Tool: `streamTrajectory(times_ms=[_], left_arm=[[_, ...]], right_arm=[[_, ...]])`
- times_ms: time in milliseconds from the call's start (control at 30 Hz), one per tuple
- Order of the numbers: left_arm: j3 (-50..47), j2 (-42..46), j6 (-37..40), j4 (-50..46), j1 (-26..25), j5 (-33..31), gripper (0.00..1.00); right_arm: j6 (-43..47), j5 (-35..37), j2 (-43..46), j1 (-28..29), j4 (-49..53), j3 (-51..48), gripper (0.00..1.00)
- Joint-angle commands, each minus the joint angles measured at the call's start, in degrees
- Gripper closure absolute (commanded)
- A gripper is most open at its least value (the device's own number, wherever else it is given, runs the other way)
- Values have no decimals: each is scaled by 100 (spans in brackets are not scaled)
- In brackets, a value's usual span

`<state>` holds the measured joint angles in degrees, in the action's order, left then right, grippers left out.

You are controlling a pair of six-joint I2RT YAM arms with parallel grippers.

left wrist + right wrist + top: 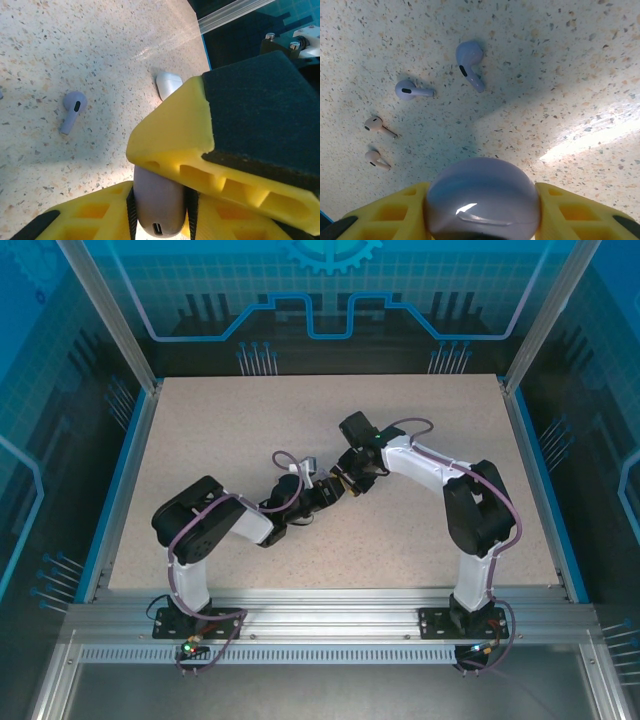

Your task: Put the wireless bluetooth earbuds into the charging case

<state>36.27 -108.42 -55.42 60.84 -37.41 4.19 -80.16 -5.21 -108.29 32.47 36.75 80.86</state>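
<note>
At the centre of the table [220, 440] both arms meet on one purple charging case [482, 195]. The left gripper [160, 212] pinches it, pads against both flanks, with the charging port facing the camera. The right gripper [353, 480] clamps its rounded end, one finger crossing at 3 o'clock in the left wrist view. Beyond, loose on the table in the right wrist view, lie two pale pink earbuds [377, 125] at 9 o'clock and two purple earbuds [469, 65] at 11 to 12. A white piece [169, 82] lies further off, bud or case I cannot tell. Two pincers crowd a small smooth shell, so an uneven squeeze could twist it free and knock the buds about
</note>
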Motion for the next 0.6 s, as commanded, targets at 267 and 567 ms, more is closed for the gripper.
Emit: streamTrajectory(times_ms=[267, 567], left_arm=[[-42, -154, -355, 634, -35, -652, 70], [-41, -144, -369, 649, -60, -715, 79]], right_arm=[[-481, -533, 218, -39, -322, -402, 59], [-461, -531, 234, -48, -289, -386, 59]])
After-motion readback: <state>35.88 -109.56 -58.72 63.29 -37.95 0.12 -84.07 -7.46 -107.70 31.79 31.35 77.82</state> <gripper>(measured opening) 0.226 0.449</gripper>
